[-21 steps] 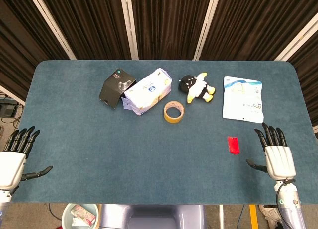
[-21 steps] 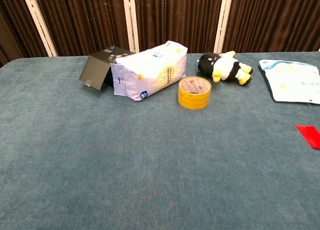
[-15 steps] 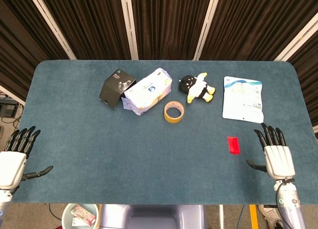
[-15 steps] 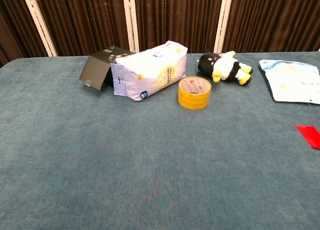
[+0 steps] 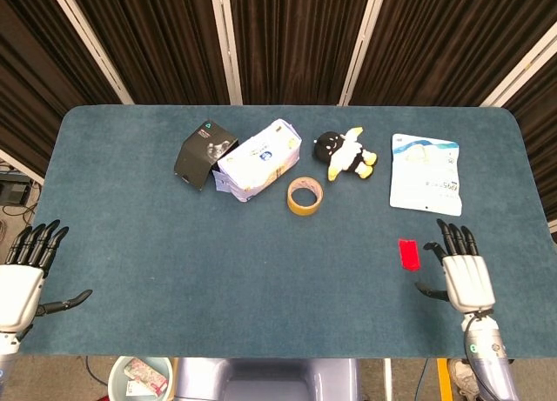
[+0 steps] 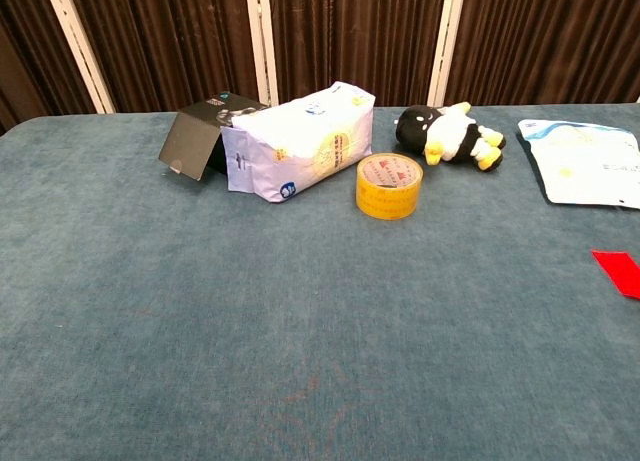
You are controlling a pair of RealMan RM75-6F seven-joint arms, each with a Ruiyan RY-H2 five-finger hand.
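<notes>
One small red card lies flat on the blue counter at the lower right of the head view, just left of the right hand, whose fingers are spread and hold nothing. The left hand, at the lower left edge, is likewise spread and empty. Above the card lies a white and blue pouch; its print cannot be read. The yellow tape roll carries red lettering, too small to read.
</notes>
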